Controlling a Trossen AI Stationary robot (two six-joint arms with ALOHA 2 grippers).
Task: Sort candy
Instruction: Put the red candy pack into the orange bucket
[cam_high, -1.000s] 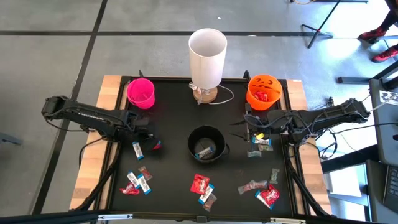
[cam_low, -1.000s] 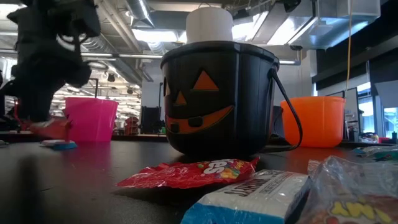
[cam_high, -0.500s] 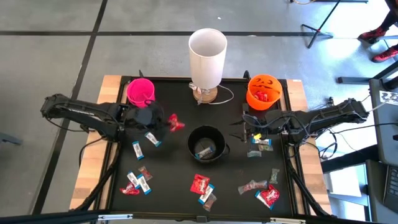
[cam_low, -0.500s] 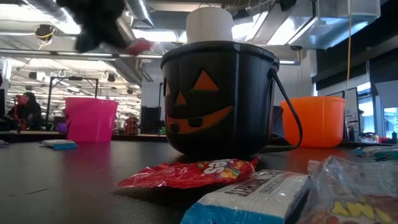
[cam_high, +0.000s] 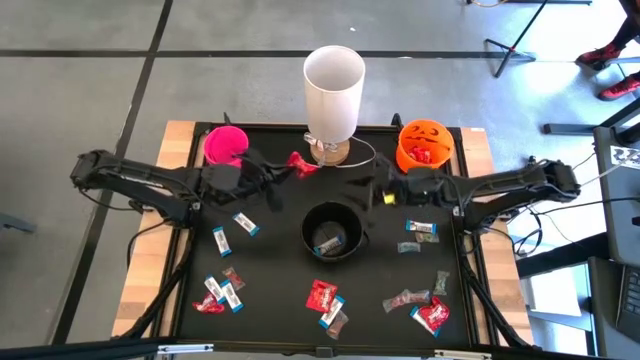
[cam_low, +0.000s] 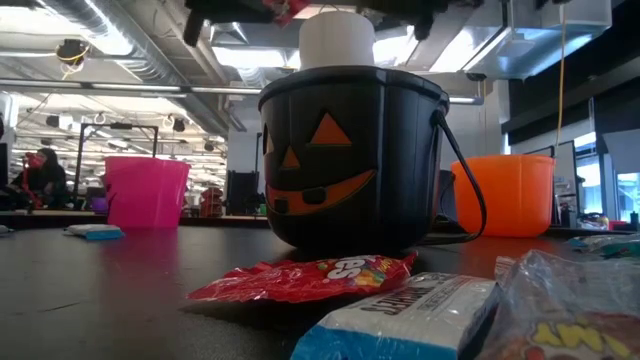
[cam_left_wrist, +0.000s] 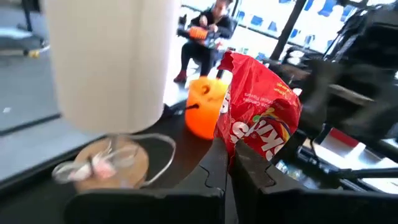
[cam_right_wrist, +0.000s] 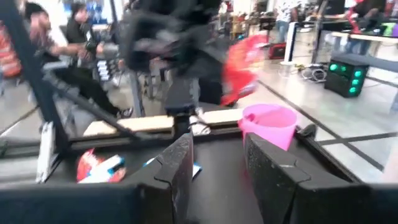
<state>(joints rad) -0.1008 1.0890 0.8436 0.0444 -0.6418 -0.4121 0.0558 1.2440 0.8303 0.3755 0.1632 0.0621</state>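
Red candy packet (cam_left_wrist: 258, 127) is pinched at its lower end in the left gripper (cam_high: 288, 168), fingers clamped tight on the wrapper, rest of it sticking up past the tips. Gripper's up off the table, w/ the tall white cylinder (cam_high: 333, 82) on its wooden base just beyond the jaws and the black pumpkin bucket (cam_high: 331, 231) down below and to one side of them.

Right gripper (cam_high: 383, 193) hangs between the black bucket and the orange pumpkin bucket (cam_high: 424, 146), fingers spread w/ nothing between them; pink cup (cam_right_wrist: 268, 123) shows ahead through the gap.

Rest of the candy (cam_high: 324, 298) is scattered on the black table top (cam_high: 280, 270): blue-and-white bars, red packets, greyish wrappers, mostly along the near edge plus a few by each arm.

Room: grey floor, wood table edges, a seated person (cam_low: 44, 175) way in the bg.
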